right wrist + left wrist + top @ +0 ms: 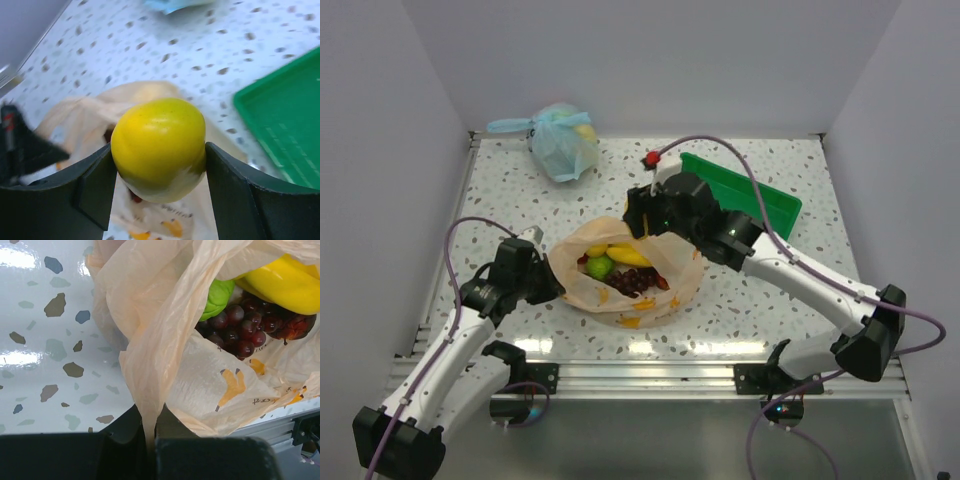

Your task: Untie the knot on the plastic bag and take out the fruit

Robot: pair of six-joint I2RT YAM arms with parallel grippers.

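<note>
The pale-orange plastic bag (582, 247) lies open in the middle of the table; no knot shows. Inside are yellow bananas (620, 253), a green lime (600, 267) and dark grapes (638, 280). My left gripper (552, 283) is shut on a pinched fold of the bag's left edge (150, 405); the lime (217, 297), grapes (240, 330) and banana (280, 282) show beyond it. My right gripper (638, 215) is above the bag's far rim, shut on a yellow mango (159, 145), held clear above the bag (75, 120).
A green tray (745, 195) lies at the back right, to the right of the right gripper; it also shows in the right wrist view (285, 130). A knotted light blue bag (563, 140) with fruit lies at the back left. White walls enclose the table.
</note>
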